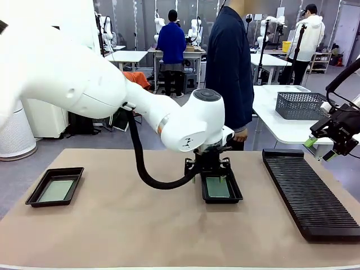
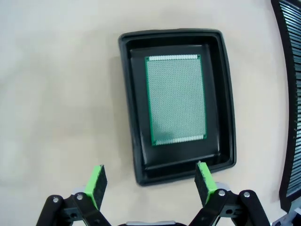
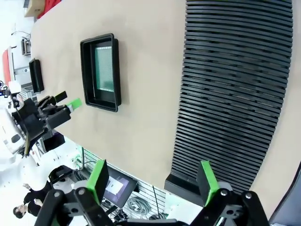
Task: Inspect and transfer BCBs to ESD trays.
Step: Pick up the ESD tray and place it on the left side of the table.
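Black trays, green-edged boards, beige tabletop.

The table [image 1: 129, 225] was a plain beige-tan. Both ESD trays, the middle one [image 2: 225, 94] and the left one [image 1: 35, 194], were glossy black. The board in the middle tray [image 2: 175, 99] was pale grey-green with a bright green border and a fine, even grid of tiny dots across its face; the board in the left tray [image 1: 56, 190] looked a muted grey-green. The slotted rack [image 3: 235, 94] was matt black with close parallel ribs. The left gripper [image 2: 153, 184] and right gripper [image 3: 153, 181] were black with bright green pads. The arms were white, the left arm's cable black. The mesh basket [image 1: 301, 106] was dark grey. The person at the far side [image 1: 229, 67] wore dark navy.
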Controlling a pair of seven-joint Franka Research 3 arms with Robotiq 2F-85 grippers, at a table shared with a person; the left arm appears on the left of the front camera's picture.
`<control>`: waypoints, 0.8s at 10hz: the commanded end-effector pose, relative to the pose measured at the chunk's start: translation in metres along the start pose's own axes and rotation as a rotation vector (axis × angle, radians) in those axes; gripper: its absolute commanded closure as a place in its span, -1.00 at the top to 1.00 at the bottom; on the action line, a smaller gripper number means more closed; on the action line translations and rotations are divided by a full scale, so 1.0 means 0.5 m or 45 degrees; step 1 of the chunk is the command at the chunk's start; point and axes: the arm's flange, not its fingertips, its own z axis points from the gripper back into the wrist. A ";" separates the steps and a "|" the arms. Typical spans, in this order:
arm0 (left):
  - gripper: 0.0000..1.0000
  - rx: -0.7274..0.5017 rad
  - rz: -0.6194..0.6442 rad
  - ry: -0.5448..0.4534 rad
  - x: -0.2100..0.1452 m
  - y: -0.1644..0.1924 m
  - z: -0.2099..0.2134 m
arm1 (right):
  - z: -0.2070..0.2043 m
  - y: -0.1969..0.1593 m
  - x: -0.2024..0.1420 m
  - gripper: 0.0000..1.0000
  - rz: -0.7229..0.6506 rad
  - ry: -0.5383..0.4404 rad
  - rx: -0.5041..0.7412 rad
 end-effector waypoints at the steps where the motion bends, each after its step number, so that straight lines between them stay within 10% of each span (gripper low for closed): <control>1: 1.00 0.029 0.051 -0.054 0.017 -0.021 -0.036 | -0.006 0.003 -0.008 1.00 -0.034 -0.022 -0.022; 8: 1.00 0.122 0.127 0.055 0.062 0.006 -0.092 | -0.006 0.003 -0.008 1.00 -0.034 -0.022 -0.022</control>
